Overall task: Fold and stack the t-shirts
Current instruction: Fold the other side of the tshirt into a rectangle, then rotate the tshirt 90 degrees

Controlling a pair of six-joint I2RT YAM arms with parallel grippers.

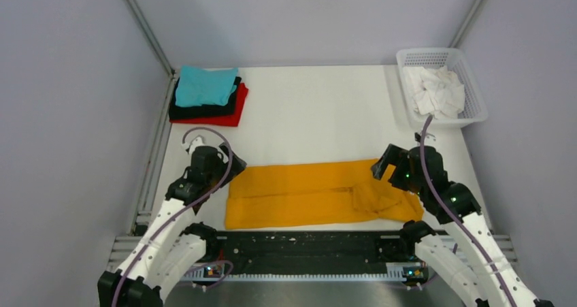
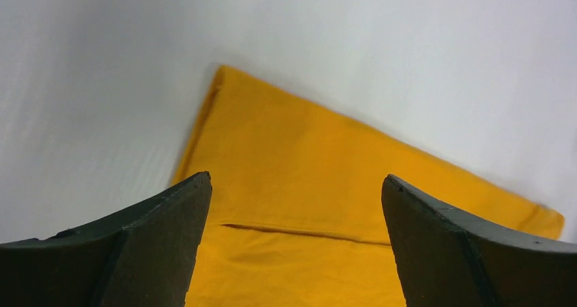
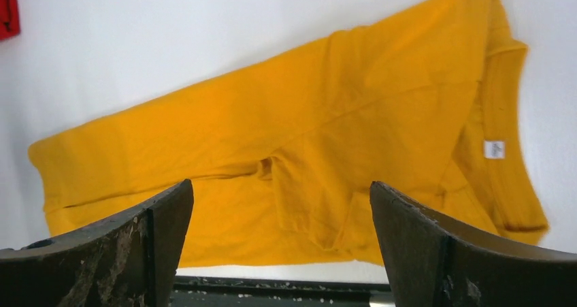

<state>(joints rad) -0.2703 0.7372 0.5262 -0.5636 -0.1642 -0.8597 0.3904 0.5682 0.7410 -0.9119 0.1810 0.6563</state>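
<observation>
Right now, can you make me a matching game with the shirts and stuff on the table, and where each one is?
Things:
1. orange shirt
2. teal shirt
3. red shirt
4. white cloths

Places:
A. in the basket
B. under the black shirt
C. lying long near the front of the table
D. on top of the black shirt

Pairs: 1-C, 2-D, 3-B, 4-A
</observation>
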